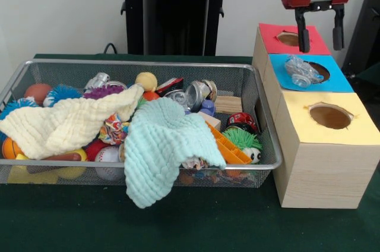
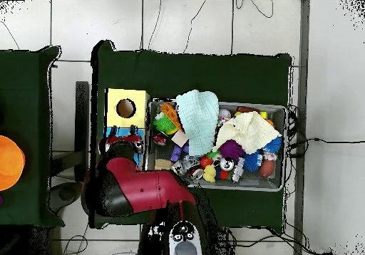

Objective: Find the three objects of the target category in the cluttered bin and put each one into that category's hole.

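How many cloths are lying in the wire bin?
2. The cream cloth lies on the toys at the bin's left side; the mint cloth lies in the middle and hangs over the front rim. Others may be hidden underneath.

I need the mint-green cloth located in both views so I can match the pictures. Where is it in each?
Front view: mint-green cloth lies at the bin's centre and drapes over its near rim, towards the camera.
Overhead view: the cloth spills over the bin's top edge, left of centre.
Shared landmark: the yellow-topped box, right of the bin in front, is left of it overhead.
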Available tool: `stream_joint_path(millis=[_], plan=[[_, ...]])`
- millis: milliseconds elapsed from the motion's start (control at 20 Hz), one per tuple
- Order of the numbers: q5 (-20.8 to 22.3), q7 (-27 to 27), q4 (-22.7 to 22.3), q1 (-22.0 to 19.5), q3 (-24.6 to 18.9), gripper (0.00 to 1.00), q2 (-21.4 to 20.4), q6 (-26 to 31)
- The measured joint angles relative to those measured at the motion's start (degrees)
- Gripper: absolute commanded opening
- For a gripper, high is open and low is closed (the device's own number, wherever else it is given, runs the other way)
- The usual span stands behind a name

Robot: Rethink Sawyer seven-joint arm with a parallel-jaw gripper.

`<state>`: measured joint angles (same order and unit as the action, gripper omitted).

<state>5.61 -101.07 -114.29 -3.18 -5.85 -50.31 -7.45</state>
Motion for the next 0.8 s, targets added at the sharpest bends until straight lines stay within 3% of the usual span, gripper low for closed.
stream_joint_path(millis=[300, 800], plan=[[1.7, 0.0, 0.0, 0.0, 0.3, 1.00, 3.3, -6.9], [3.2, 0.0, 0.1, 0.0, 1.9, 1.00, 8.3, -12.9]])
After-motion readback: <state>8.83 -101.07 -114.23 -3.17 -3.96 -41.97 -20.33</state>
